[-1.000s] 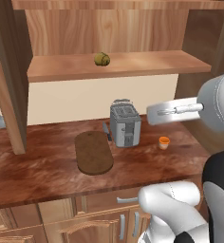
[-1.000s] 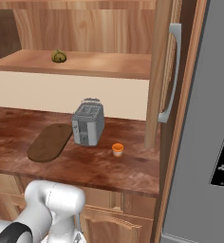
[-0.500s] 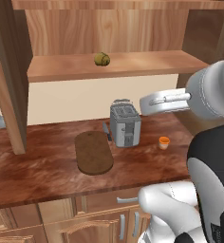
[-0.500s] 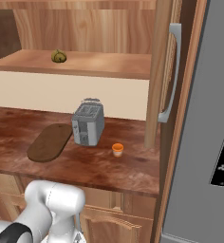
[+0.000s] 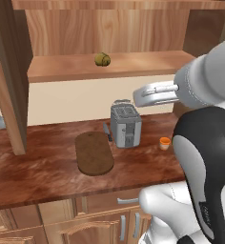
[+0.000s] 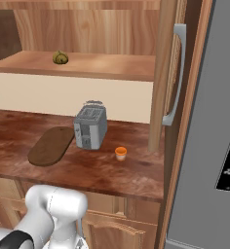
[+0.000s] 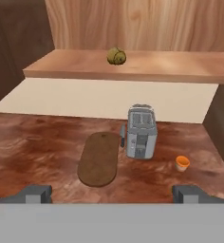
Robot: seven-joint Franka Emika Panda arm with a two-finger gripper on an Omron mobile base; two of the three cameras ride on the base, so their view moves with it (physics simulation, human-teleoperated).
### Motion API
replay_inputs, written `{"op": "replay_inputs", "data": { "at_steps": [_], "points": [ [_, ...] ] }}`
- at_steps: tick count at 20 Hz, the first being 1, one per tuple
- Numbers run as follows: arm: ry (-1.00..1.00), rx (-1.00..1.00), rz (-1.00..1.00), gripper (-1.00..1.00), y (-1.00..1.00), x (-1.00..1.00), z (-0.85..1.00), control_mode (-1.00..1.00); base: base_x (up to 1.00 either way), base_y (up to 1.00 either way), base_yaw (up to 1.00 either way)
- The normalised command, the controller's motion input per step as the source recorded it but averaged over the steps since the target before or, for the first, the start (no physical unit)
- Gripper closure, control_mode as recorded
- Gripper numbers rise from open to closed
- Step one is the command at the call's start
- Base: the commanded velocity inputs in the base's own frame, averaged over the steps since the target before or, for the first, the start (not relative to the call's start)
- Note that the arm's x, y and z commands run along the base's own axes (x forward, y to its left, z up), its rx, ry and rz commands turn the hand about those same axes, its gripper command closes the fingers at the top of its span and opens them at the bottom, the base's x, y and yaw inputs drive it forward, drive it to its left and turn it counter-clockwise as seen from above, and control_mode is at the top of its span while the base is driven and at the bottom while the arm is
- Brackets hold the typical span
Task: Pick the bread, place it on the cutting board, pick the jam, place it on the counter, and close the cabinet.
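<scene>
Swinging left since a second ago, the gripper (image 7: 112, 192) hangs open. Bread (image 5: 102, 59) sits on the far shelf (image 5: 133, 66); jam (image 5: 165, 143) stands right of the toaster (image 5: 125, 125). No writing legible.

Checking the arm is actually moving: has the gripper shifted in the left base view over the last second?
Yes. The gripper has slid left, toward the toaster.

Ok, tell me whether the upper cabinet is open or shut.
Open. The cabinet door stands swung out edge-on with its grey handle facing the room, and the bread on the shelf inside is in plain sight.
</scene>
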Motion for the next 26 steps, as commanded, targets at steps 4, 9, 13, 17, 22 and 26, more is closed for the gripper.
{"op": "replay_inputs", "data": {
  "at_steps": [4, 9, 13, 17, 22, 26],
  "points": [
    [0.0, 0.0, 0.03, -1.0, 0.1, 0.44, -0.11, -1.0, 0.0, 0.0, 0.0],
    [-0.02, -0.01, 0.04, -1.0, 0.1, 0.39, -0.16, -1.0, 0.0, 0.0, 0.0],
    [-0.03, 0.0, 0.02, -1.0, 0.01, 0.44, -0.03, -1.0, 0.0, 0.0, 0.0],
    [-0.07, 0.0, 0.0, -1.0, 0.0, 0.44, 0.0, -1.0, 0.0, 0.0, 0.0],
    [-0.04, 0.0, 0.0, -1.0, 0.0, 0.35, 0.0, -1.0, 0.0, 0.0, 0.0],
    [0.0, 0.0, 0.0, -1.0, 0.0, 0.36, 0.0, -1.0, 0.0, 0.0, 0.0]
  ]
}}
